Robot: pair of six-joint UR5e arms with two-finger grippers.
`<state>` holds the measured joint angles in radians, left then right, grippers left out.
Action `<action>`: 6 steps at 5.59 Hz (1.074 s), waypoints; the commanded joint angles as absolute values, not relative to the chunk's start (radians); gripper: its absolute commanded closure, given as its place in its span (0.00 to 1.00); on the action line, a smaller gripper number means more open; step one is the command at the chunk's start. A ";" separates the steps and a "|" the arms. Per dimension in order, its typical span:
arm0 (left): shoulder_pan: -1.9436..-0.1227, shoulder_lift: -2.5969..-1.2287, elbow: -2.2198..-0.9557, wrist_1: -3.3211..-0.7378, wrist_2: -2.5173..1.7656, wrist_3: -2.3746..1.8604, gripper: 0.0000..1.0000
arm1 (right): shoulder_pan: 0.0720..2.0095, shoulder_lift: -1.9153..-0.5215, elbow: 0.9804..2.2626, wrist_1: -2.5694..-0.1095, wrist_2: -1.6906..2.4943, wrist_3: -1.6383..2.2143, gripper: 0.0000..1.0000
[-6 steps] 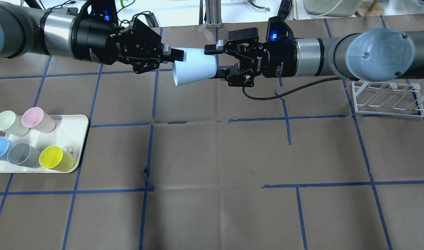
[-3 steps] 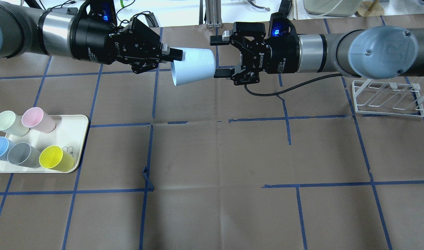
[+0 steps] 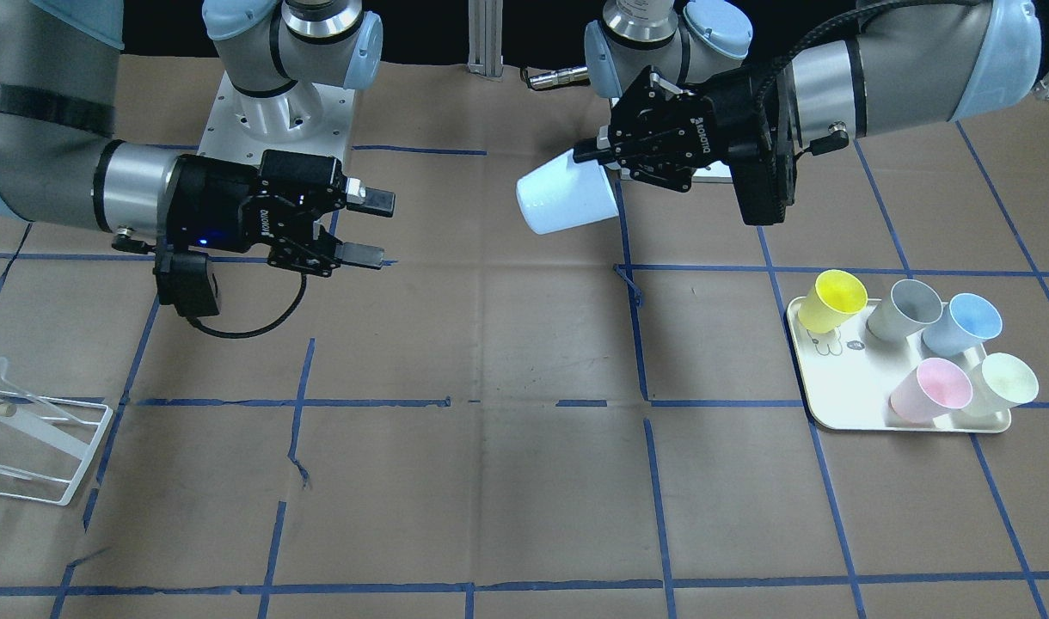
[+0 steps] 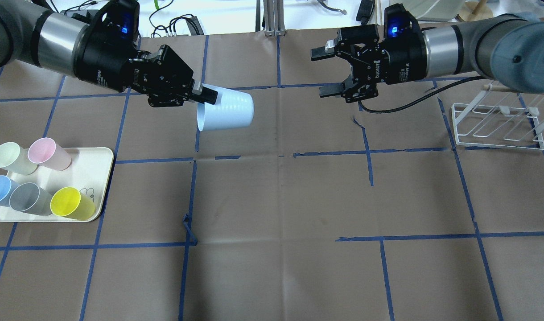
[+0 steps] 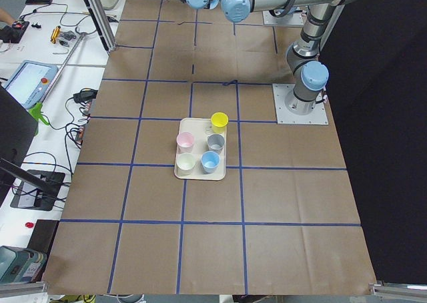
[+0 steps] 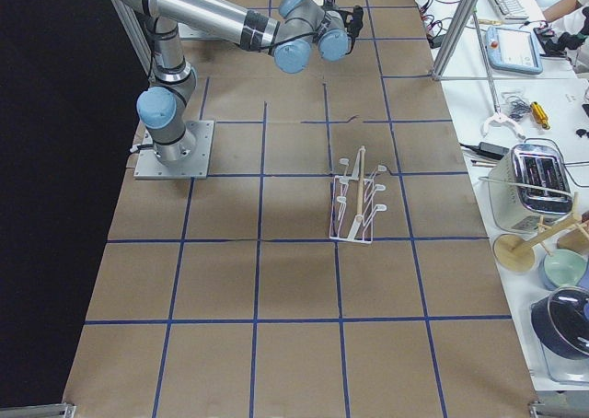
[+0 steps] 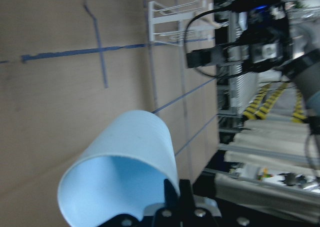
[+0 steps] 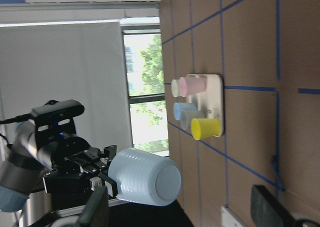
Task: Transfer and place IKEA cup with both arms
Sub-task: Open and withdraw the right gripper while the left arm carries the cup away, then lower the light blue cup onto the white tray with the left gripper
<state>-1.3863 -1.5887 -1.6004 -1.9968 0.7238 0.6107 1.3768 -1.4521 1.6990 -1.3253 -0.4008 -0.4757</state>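
The IKEA cup [image 4: 227,111] is a pale light-blue tumbler, held on its side above the table with its base pointing right. My left gripper [image 4: 206,96] is shut on its rim, one finger inside it. It shows too in the front view [image 3: 567,202], the left wrist view [image 7: 125,157] and the right wrist view [image 8: 145,177]. My right gripper [image 4: 322,73] is open and empty, well to the right of the cup, its jaws facing it. In the front view the right gripper [image 3: 374,228] is at the left and the left gripper [image 3: 589,155] is at the right.
A cream tray [image 4: 98,156] at the left edge holds pale green, pink, light-blue, grey and yellow [image 4: 69,203] cups. A white wire rack [image 4: 495,125] stands at the right. Blue tape lines cross the brown table cover.
My right gripper has come off the cup's base and drawn back to the right. My left gripper has carried the cup to the left and toward the near side.
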 commanded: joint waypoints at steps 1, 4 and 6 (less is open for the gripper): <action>-1.387 -1.589 -1.624 -1.750 1.174 0.581 0.97 | 1.420 -1.472 1.604 -1.543 -0.767 -0.229 0.00; -1.326 -1.641 -1.736 -1.465 1.666 0.583 0.97 | 1.627 -1.457 1.410 -1.560 -1.519 0.019 0.00; -1.193 -1.699 -1.842 -1.251 1.681 0.685 0.99 | 1.632 -1.440 1.420 -1.585 -1.605 0.061 0.00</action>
